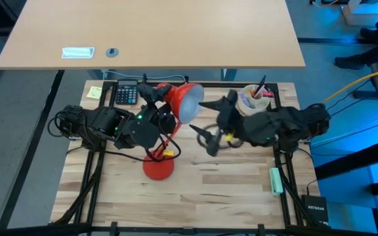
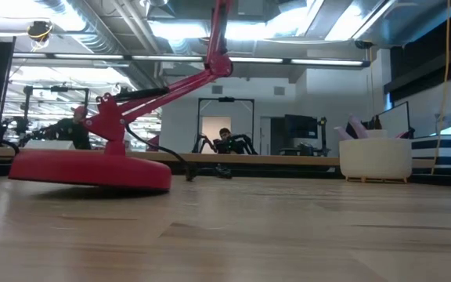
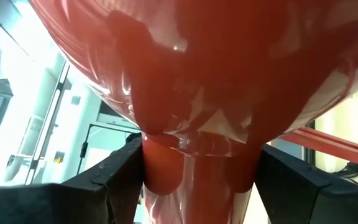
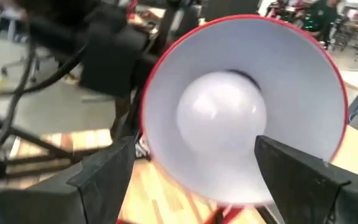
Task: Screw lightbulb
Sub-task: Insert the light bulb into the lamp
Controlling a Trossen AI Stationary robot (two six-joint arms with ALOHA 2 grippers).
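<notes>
A red desk lamp stands on its round base [image 1: 157, 167] near the table's middle, and the base also shows in the low view [image 2: 88, 168]. Its shade [image 1: 188, 101] opens toward the table's right. The white lightbulb [image 4: 221, 118] sits deep inside the shade's white interior, with its screw base hidden. My left gripper [image 1: 165, 98] is shut on the shade's narrow rear end. My right gripper [image 1: 207, 123] is open in front of the shade's mouth. Its fingers [image 4: 107, 168] stand wide on either side of the bulb and short of it, touching nothing. My left gripper pinches the shade's narrow red neck [image 3: 194, 168] between its two fingers [image 3: 120, 180], behind the flared part. It comes from the table's left. The shade is held up off the table on the lamp's arm, tipped on its side.
A calculator [image 1: 126, 93] and a yellow note [image 1: 94, 92] lie at the far left of the table. A white cup of pens [image 1: 254, 98] stands at the far right and also shows in the low view [image 2: 374, 157]. A green block [image 1: 275, 180] lies near the right edge.
</notes>
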